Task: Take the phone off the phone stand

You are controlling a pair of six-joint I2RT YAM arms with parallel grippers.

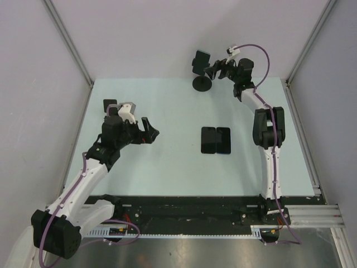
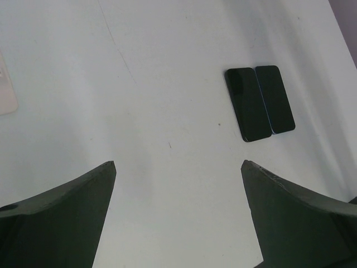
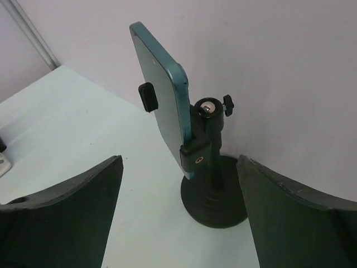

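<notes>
The phone (image 1: 201, 60) (image 3: 162, 117), teal at its edge, is held upright in the clamp of the phone stand (image 1: 202, 84) (image 3: 215, 195). The clamp is carried on a short black post rising from a round black base. The stand is set at the far edge of the table (image 1: 167, 106), right of centre and close to the back wall.

The right gripper (image 1: 213, 69) is seen just beside the phone, level with it. Its fingers (image 3: 83, 212) are spread wide to either side of the stand, and nothing is touched by them.

Two dark phones (image 1: 216, 139) (image 2: 259, 103) are laid flat and touching along their long edges near the middle of the table, well apart from the stand.

The left gripper (image 1: 149, 131) is held above the left part of the table. Its fingers (image 2: 72, 218) are spread and nothing is held between them. The flat pair is seen ahead of it.
</notes>
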